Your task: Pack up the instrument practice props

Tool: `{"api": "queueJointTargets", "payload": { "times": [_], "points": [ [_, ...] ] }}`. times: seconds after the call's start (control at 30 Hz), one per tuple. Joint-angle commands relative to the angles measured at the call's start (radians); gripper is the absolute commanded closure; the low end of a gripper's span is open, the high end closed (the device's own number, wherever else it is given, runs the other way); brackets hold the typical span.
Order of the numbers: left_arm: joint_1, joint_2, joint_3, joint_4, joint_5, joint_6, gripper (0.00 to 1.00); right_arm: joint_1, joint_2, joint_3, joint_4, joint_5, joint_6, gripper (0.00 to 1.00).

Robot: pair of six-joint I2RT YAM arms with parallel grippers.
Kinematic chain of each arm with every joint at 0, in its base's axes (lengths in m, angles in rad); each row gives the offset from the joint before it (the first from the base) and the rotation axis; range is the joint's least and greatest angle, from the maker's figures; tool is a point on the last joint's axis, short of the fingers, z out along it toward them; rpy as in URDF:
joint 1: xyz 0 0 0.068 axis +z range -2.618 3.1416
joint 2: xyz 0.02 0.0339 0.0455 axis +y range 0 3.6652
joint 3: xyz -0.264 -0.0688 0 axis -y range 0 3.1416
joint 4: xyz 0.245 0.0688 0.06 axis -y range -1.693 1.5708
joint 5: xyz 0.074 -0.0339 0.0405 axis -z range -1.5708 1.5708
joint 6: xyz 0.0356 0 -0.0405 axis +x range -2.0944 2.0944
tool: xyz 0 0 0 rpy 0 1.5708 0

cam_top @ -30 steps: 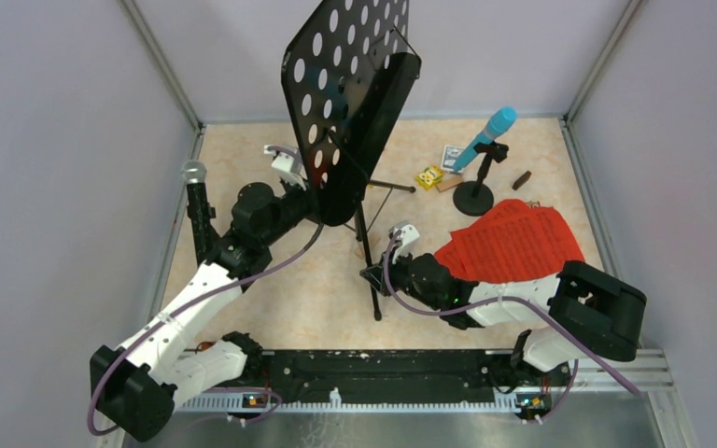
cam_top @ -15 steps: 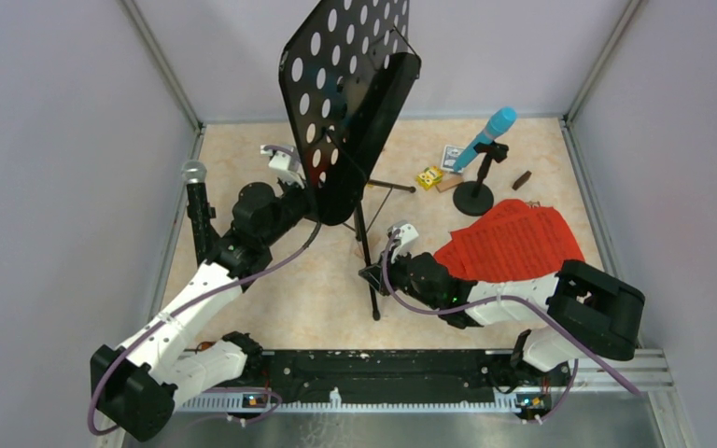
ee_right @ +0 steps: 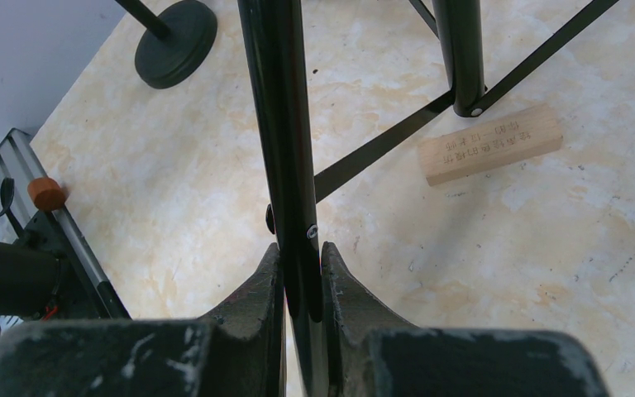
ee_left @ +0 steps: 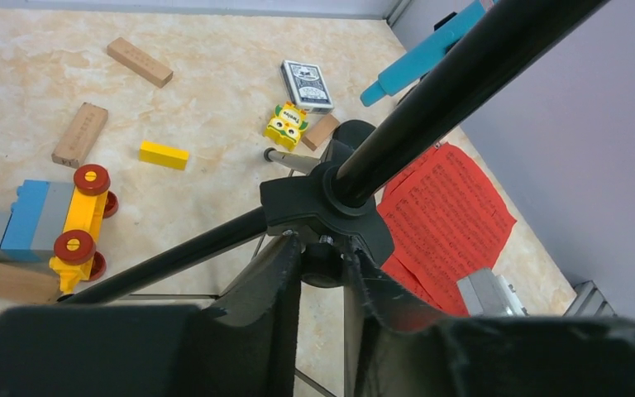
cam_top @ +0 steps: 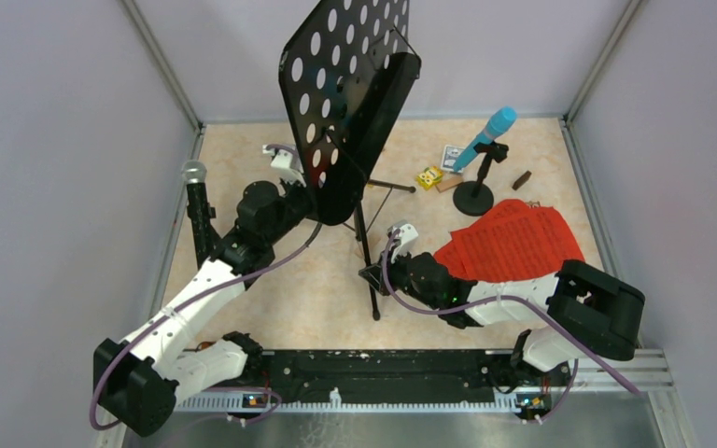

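- Since the earlier view the left gripper [ee_left: 322, 273] has drawn its jaws in. As far as we can see, they are now closing around the hub knob [ee_left: 322, 263] under the tripod hub [ee_left: 314, 194].
- The music desk [cam_top: 345, 103] stands upright mid-table, its pole the long axis, rising from the hub.
- Right of the desk lie the red pages [cam_top: 513, 238]; behind-right stands the blue microphone [cam_top: 487, 135]; left, the silver-headed microphone [cam_top: 196, 187] — all apart from it.
- The desk's near tripod leg [ee_right: 277, 99] runs lengthwise through the right gripper [ee_right: 302, 256], whose jaws are clamped on it.
- A wooden block [ee_right: 489, 142] lies just beside the legs — we judge it could foul them as they fold.
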Motion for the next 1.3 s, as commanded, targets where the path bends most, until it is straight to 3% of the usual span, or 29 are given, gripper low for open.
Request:
{"api": "queueJointTargets", "payload": {
  "times": [0.0,0.3,0.67,0.93,1.27],
  "points": [
    [0.005,0.003,-0.005,0.025,-0.020,-0.015,0.74,-0.015,0.031,0.023,-0.085,0.035,0.093,1.00],
    [0.009,0.015,-0.032,0.046,-0.028,-0.112,0.89,-0.015,0.031,0.024,-0.090,0.035,0.092,1.00],
    [0.011,0.049,-0.056,0.044,-0.027,-0.267,0.92,-0.015,0.025,0.015,-0.091,0.036,0.094,1.00],
    [0.015,0.033,-0.083,-0.022,-0.080,-0.378,0.88,-0.015,0.023,0.013,-0.092,0.038,0.097,1.00],
    [0.020,0.058,-0.120,-0.089,-0.083,-0.596,0.96,-0.015,0.025,0.011,-0.090,0.036,0.101,1.00]
  ]
}}
